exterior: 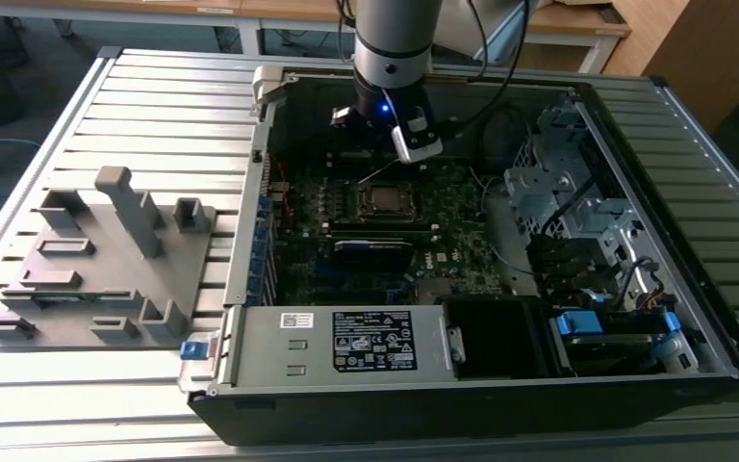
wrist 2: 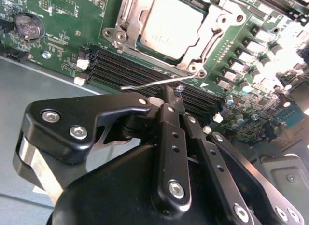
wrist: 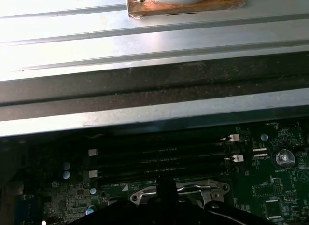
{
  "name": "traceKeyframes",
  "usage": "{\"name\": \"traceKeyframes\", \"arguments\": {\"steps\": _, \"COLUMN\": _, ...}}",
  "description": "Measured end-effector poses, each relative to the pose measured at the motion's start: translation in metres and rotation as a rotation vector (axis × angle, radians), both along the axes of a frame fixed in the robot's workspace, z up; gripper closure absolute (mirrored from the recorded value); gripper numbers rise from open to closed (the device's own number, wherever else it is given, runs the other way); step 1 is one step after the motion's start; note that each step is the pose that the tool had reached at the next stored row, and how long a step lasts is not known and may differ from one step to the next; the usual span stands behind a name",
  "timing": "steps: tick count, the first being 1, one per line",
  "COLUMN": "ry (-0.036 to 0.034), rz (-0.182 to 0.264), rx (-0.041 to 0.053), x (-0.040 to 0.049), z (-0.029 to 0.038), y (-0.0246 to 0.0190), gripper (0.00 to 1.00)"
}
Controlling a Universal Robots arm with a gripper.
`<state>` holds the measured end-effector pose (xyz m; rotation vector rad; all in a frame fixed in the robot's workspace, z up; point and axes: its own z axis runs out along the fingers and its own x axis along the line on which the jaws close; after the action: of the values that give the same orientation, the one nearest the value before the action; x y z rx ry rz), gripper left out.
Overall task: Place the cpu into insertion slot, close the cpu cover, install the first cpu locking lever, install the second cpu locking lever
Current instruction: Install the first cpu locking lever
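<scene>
jaws closed tip to tip, right at the thin raised locking lever beside the memory slots; can't tell if it's pinched. cpu sits in the insertion slot on the motherboard, cpu cover down flat over its edges. arm hangs over the open case on the table.

Clear drop onto cpu cover from above. Raised lever slants across memory slots; case wall close beyond, drive cage on exterior view's right
</scene>
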<state>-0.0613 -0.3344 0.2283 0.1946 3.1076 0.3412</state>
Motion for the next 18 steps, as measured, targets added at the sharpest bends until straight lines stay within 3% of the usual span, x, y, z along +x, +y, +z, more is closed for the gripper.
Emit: {"name": "traceKeyframes", "arguments": {"steps": 18, "ry": 0.0000, "rz": 0.000, "rx": 0.0000, "x": 0.0072, "z": -0.0002, "y": 0.0008, "gripper": 0.90}}
